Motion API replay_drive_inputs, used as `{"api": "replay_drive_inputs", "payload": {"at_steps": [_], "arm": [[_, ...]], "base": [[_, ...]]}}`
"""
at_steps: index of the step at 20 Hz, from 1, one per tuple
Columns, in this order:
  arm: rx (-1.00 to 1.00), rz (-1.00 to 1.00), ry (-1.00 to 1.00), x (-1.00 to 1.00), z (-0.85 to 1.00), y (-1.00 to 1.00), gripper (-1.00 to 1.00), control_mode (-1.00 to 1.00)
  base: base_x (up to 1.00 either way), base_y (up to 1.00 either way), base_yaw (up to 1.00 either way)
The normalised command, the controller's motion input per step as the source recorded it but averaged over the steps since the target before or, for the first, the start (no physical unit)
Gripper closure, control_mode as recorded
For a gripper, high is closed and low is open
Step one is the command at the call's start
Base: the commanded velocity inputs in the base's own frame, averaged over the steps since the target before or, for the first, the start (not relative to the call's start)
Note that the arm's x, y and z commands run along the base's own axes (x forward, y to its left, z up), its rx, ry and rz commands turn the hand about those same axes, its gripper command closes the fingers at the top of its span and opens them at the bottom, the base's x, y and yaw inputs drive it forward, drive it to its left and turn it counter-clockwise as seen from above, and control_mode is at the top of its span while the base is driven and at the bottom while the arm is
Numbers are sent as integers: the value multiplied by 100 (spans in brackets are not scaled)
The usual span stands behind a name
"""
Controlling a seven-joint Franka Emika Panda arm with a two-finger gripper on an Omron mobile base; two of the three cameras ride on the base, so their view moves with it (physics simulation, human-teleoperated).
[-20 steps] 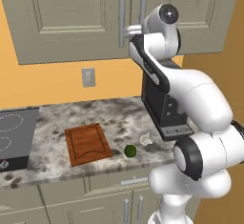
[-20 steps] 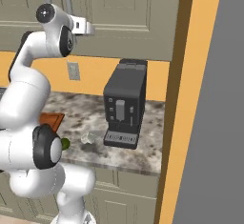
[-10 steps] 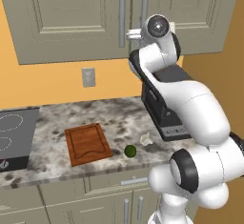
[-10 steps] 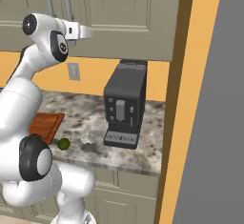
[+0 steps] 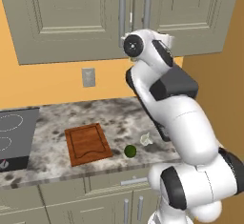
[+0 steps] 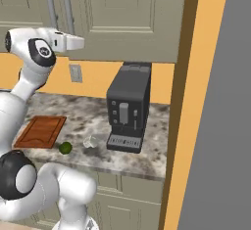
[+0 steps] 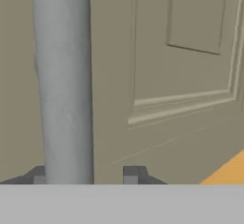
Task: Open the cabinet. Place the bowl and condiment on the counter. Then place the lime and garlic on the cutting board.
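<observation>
Change: the arm's upper joints have swung round since a second ago and the hand has moved down and back from the cabinet doors; the jaws have narrowed, and the desk items have not shifted.
Cabinet [image 5: 71, 13]: grey-beige wall cupboard with two panelled doors, the left shut and the right slightly ajar, hung above the desk; two long vertical silver bars stand side by side at the seam.
Handle [image 7: 64, 85]: in the hand view a thick pale grey bar runs top to bottom, right in front of the door panel.
Claw [image 7: 88, 174]: partly closed, its two dark fingertips [image 7: 135, 174] set either side of the handle's lower stretch; the bar stands between them nearer one tip, with a gap to the other, and whether either tip presses on it I cannot tell.
Claw, side view: in the right base view the white hand [image 6: 68, 41] reaches level toward the lower ends of the two bars.
Desk [image 5: 119, 118]: speckled grey, white and brown slab under the cupboard.
Cutting board [image 5: 87, 143]: reddish-brown, grooved rim, flat on the desk, bare.
Lime [image 5: 130, 151]: dark green ball on the desk just beside the board's near right corner.
Garlic [image 5: 146, 138]: whitish lump near the lime, on its right.
Left base view extra: black stovetop [image 5: 14, 137] at the desk's left end and a grey wall outlet [image 5: 88, 77].
Right base view extra: a black coffee machine [image 6: 128, 106] stands on the desk just right of the garlic.
</observation>
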Motion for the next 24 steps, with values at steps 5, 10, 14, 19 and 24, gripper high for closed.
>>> {"api": "replay_drive_inputs", "payload": {"at_steps": [5, 10, 14, 19, 24], "arm": [[1, -20, 0, -58, -21, -100, 100, -100], [7, -19, 0, -63, -6, -100, 100, -100], [9, -19, 0, -56, 0, -100, 100, -100], [9, -29, 5, -53, 1, -100, 100, -100], [13, -31, 7, -66, 14, -100, 100, -100]], "base": [[0, 0, 0], [0, 0, 0], [0, 0, 0], [0, 0, 0], [0, 0, 0]]}}
